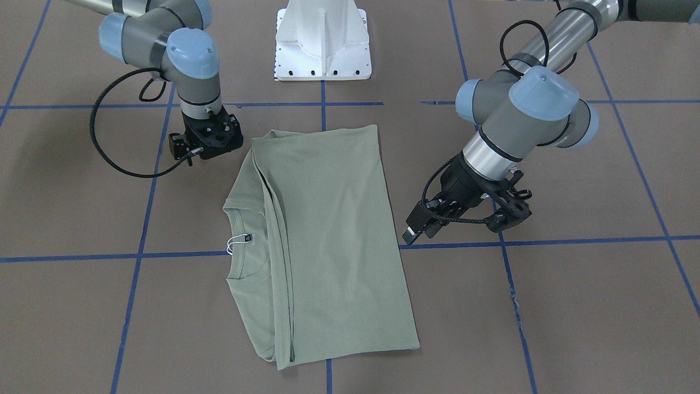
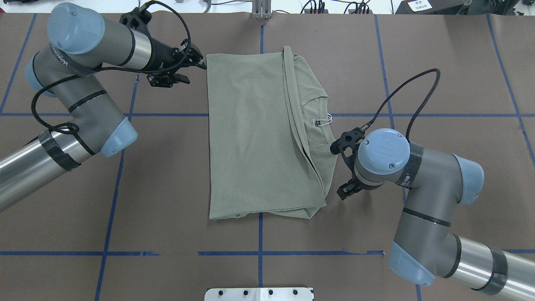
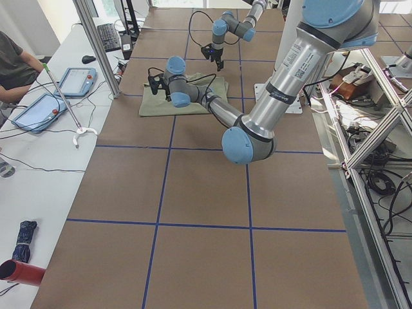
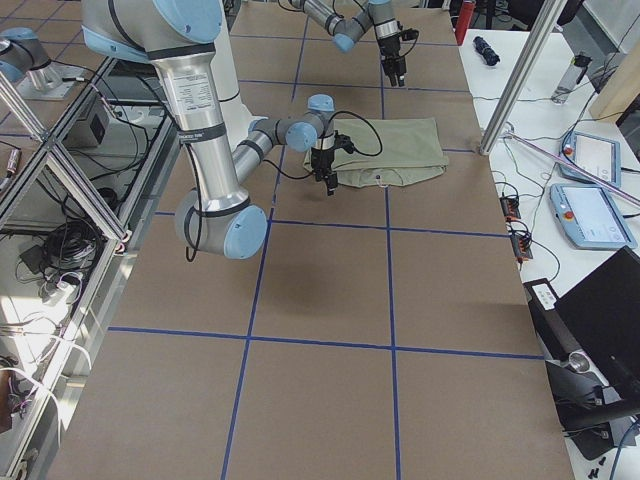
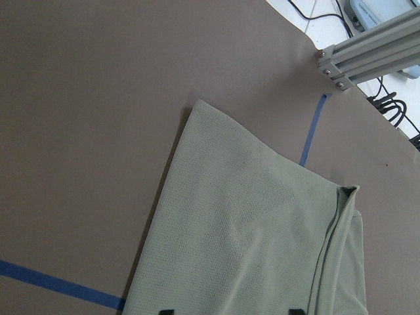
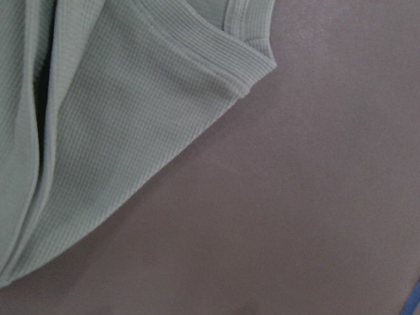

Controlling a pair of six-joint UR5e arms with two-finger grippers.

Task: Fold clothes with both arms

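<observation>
The sage-green shirt [image 1: 333,235] [image 2: 250,138] lies flat at the table's middle, folded lengthwise into a long rectangle. Its ribbed neckline and small dark label with a white string tag [image 1: 249,238] [image 2: 318,122] show on the right arm's side. My left gripper [image 1: 418,227] [image 2: 195,67] hovers open just off the shirt's far corner, holding nothing. The left wrist view shows that corner [image 5: 262,249] and two spread fingertips at its bottom edge. My right gripper [image 1: 210,143] points down beside the shirt's shoulder edge [image 6: 118,131]. Its fingers are open.
The white pedestal base [image 1: 322,49] [image 2: 259,294] stands at the robot's side of the table. Blue tape lines [image 2: 259,253] grid the brown tabletop. A side table with tablets [image 3: 76,80] and a seated person [image 3: 16,61] lies beyond an aluminium post [image 3: 96,45].
</observation>
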